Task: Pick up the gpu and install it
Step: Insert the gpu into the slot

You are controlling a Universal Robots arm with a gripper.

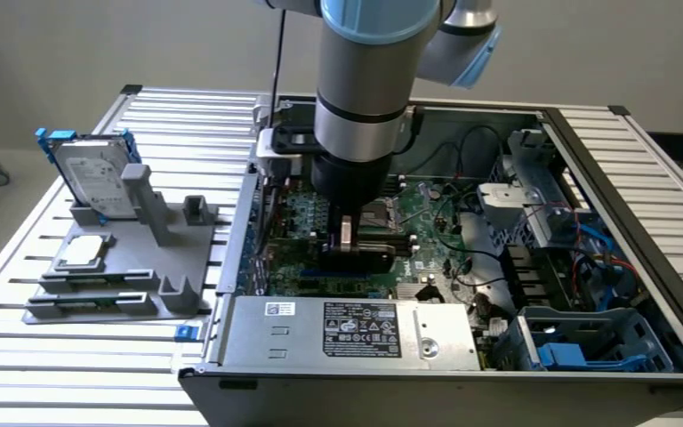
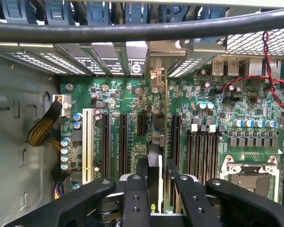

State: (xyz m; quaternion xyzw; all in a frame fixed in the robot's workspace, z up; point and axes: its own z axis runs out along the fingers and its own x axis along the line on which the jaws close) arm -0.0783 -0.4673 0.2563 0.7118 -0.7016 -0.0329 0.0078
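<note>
The arm (image 1: 363,89) reaches down into the open case (image 1: 579,133) on the table (image 1: 188,107). The jaws pinch the gpu (image 1: 361,258) by its two faces, and the card stands on edge over the middle of the motherboard (image 1: 437,213). In the wrist view the gpu (image 2: 155,142) is seen edge-on between the black fingers (image 2: 135,198). It runs in line with the row of slots (image 2: 124,142), its bracket (image 2: 156,75) close to the rear openings; I cannot tell whether its lower edge sits in a slot or just above one. As I judge the risks, a card slightly off the slot line or tilted would bear on the slot wall or on nearby parts when pressed, and could bend or slip in the grip. The bracket could also catch the rear frame. A red cable (image 2: 267,71) lies near but apart. In the exterior view the power supply (image 1: 354,329) lies at six o'clock of the card, and the hard drive (image 1: 90,173) stands well apart at nine o'clock.
</note>
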